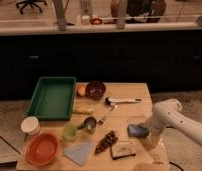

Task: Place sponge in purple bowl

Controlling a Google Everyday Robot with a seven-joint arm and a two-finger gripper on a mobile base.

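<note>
Sponge: a blue-grey soft block (pixel 137 131), which seems to be the sponge, lies on the light wooden bench (pixel 129 90) close to the right edge, toward the near-right corner.
Gripper: the gripper (pixel 145 136) of the white robot arm (pixel 169 117) hangs low over the right side of the sponge, touching it or just beside it. It cannot be told if it is open, closed or gripping.
Reason for the pose: the arm comes in from the right edge, probably because the sponge lies nearest to that side.
Purple bowl: the dark purple round bowl (pixel 95 90) stands at the far edge, near the middle, well apart from the sponge.
Way between: a grey metal utensil (pixel 121 101) lies between the sponge and the bowl, so the carry probably needs height.
Other things: a green plastic tray (pixel 51 97) fills the far-left corner; a pale flat packet with a dark edge lies at the near edge.
Writing: no brand or label is readable.
</note>
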